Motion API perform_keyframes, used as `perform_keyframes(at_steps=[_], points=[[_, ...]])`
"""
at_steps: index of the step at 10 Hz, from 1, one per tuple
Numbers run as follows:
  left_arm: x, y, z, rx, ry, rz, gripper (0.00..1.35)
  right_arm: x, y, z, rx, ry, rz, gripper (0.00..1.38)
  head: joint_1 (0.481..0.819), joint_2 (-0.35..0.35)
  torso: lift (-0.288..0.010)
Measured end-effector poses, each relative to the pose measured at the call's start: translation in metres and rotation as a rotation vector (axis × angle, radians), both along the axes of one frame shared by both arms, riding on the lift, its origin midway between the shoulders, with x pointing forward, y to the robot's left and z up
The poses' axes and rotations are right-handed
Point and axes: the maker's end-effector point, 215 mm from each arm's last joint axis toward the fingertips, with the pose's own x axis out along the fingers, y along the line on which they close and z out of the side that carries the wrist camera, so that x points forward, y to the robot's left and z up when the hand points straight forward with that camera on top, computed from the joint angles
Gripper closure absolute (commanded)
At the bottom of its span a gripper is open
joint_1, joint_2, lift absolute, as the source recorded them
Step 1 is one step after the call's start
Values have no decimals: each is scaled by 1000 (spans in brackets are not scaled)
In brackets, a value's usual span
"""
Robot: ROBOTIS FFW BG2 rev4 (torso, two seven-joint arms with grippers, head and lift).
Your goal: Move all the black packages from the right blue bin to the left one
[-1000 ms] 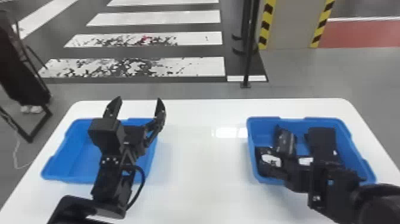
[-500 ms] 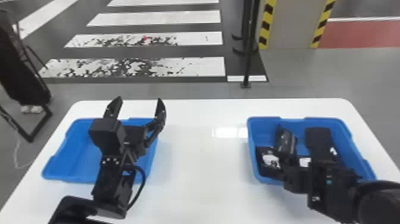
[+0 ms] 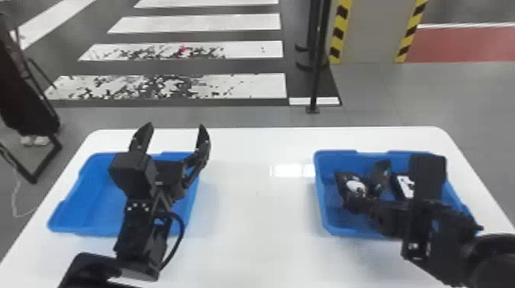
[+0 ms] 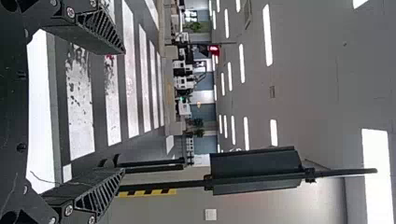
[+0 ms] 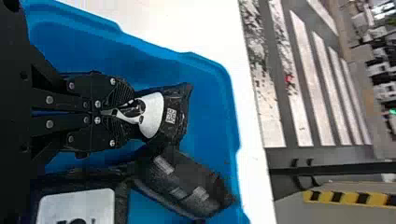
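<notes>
Right gripper: the right gripper is inside the right bin, at the side nearer to the left bin. In its wrist view, the right gripper has its two fingers closed together on one end of a black package.
Gripped package: the patched package is black, with a big white patch and a small square code. It is in the right bin; if it touches the bin floor, I cannot tell.
Middle package: the middle package is black too and lies in the right bin, just beside the patched package, partly turned away from it.
Labelled package: the labelled package is black with a white label, in the same bin, on the other side of the middle package; the right arm hides a part of it in the head view.
Left gripper: the left gripper is above the left bin, with its fingers wide apart and nothing between them.
Table: both bins stand on the white table, well apart from each other.
Behind table: a black pole stands upright on the floor, near white stripes.
</notes>
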Motion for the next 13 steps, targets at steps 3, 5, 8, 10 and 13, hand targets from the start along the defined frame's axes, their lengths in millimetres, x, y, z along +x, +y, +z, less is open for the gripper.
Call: perform_keyframes(at_steps=[3, 5, 8, 10, 13], points=[[-1, -2, 3, -16, -12, -6, 144, 30, 8, 76, 122, -266, 3, 1168, 695, 57, -132], [-2, -19, 13, -120, -41, -53, 144, 42, 29, 128, 218, -460, 52, 1168, 695, 63, -132], [-7, -71, 40, -505, -55, -249, 144, 40, 64, 161, 256, -579, 122, 1167, 658, 44, -132], [-13, -106, 59, -580, -4, -379, 150, 28, 101, 163, 277, -571, 188, 1145, 649, 45, -132], [-11, -127, 54, -452, 56, -405, 151, 10, 154, 157, 322, -533, 281, 1145, 664, 80, -132]])
